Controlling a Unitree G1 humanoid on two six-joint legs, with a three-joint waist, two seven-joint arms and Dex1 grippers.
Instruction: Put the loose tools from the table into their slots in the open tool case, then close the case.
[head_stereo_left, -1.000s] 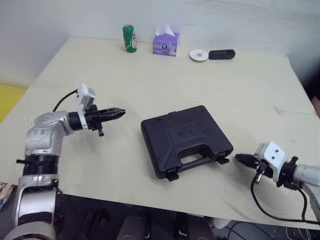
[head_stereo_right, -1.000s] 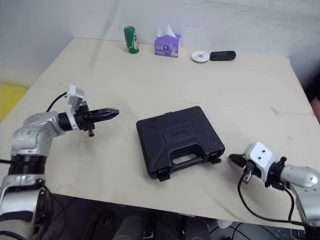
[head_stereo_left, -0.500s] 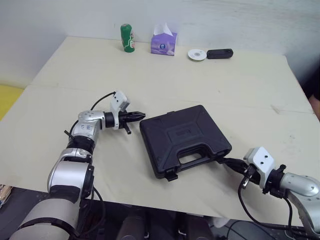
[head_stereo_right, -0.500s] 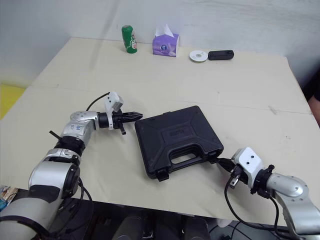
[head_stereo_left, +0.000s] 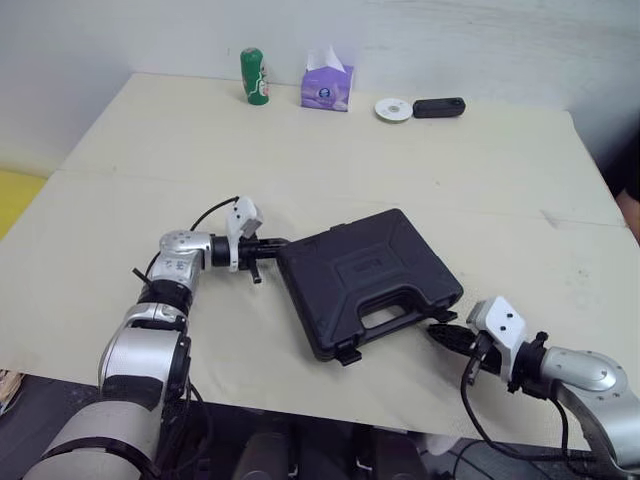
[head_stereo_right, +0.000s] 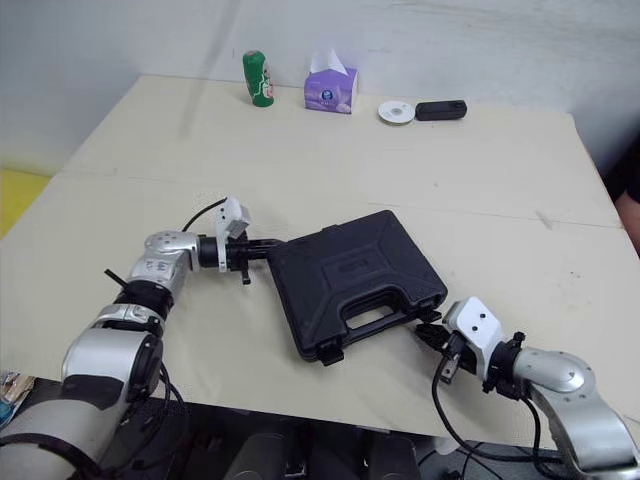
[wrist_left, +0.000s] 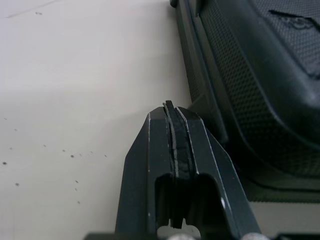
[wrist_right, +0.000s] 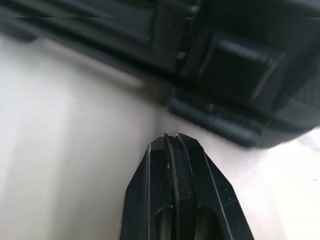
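Case: the black case lies flat near the middle of the table, lid down, turned at an angle with one corner toward the left arm.
Handle: the handle sits on the case's near edge, facing the robot.
Latches: two latches stick out from that near edge, one on each side of the handle, a left latch and a right latch. I cannot tell whether they are clipped.
Left gripper: the left gripper lies low over the table, pointing at the case's left side near its far-left corner. Its fingers are pressed flat together with nothing between them.
Left contact: in the left wrist view the tip is just beside the case's side wall, but I cannot tell whether it touches.
Right gripper: the right gripper is low at the table's near right and points at the right latch, its tip just beside it. Its fingers are closed and empty.
Right wrist view: the closed tip faces the case's ribbed front edge, with bare table under it.
Far edge: a green can, a purple tissue box, a white disc and a black device stand in a row, well apart from the case and both arms.
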